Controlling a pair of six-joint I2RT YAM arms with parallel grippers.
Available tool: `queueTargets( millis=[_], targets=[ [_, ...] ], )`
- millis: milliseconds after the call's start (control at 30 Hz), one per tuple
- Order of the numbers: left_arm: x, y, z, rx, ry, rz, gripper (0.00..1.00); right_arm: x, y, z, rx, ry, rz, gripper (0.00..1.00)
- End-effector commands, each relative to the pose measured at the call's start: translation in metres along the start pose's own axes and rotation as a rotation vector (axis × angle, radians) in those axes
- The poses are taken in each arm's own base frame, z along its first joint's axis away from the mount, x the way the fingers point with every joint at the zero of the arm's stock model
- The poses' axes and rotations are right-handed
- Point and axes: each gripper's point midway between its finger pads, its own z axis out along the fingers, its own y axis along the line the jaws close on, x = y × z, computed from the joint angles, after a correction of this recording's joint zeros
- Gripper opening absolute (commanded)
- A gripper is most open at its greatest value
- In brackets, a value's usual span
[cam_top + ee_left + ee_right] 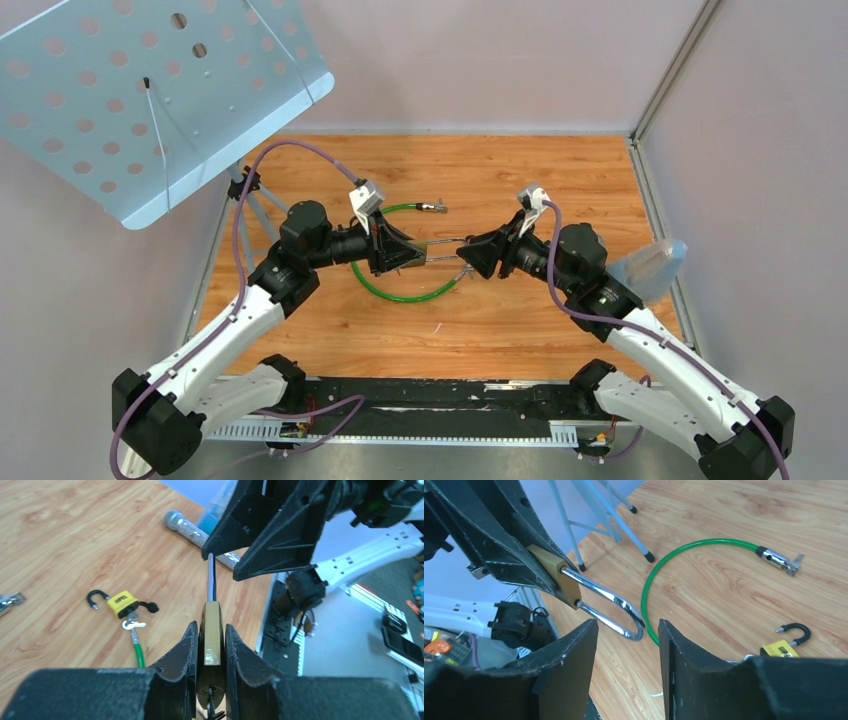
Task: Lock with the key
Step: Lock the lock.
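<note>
My left gripper (415, 257) is shut on the body of a brass padlock (211, 635), held above the table. A dark key (213, 704) sits in the keyhole on its underside. The long chrome shackle (610, 611) points at my right gripper (468, 258), and both its legs meet the body (559, 577). My right gripper (628, 630) is open and empty. The shackle's bend lies just ahead of the gap between its fingertips, not touched.
A yellow padlock (121, 603) with an open shackle and keys (133, 625) lies on the wooden table (560, 180) on a green cable (684, 547). A silver knurled cylinder (186, 526) lies further off. A perforated blue stand (150, 90) stands at the back left; its legs (599, 520) show too.
</note>
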Motion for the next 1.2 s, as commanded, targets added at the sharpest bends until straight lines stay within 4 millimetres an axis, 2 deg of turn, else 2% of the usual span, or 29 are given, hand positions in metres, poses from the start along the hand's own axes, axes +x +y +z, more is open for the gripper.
queueTargets(
  millis=[0,233,367,567,767,1033,1067,1167],
  targets=[
    [-0.045,-0.044,-0.011,0.162,-0.090,0.101,0.00,-0.018,0.026,-0.001,-0.133,-0.039,-0.066,0.47],
    [-0.047,-0.053,-0.016,0.218,-0.082,0.123,0.00,-0.013,0.040,-0.006,-0.218,-0.012,-0.091,0.46],
    [-0.044,-0.051,-0.018,0.239,-0.083,0.120,0.00,-0.007,0.050,-0.015,-0.267,0.019,-0.107,0.49],
    [-0.038,-0.055,-0.022,0.301,-0.049,0.119,0.00,-0.008,0.064,-0.026,-0.335,0.020,-0.121,0.41],
    [-0.031,-0.063,-0.028,0.347,-0.010,0.148,0.00,-0.013,0.068,-0.029,-0.353,0.009,-0.139,0.39],
    [-0.029,-0.068,-0.031,0.369,-0.002,0.144,0.00,-0.008,0.076,-0.026,-0.411,0.056,-0.127,0.18],
    [-0.029,-0.069,-0.032,0.373,-0.003,0.148,0.00,-0.008,0.077,-0.026,-0.417,0.060,-0.124,0.19],
    [-0.030,-0.069,-0.032,0.372,-0.006,0.148,0.00,-0.005,0.077,-0.026,-0.417,0.066,-0.123,0.35]
  ],
)
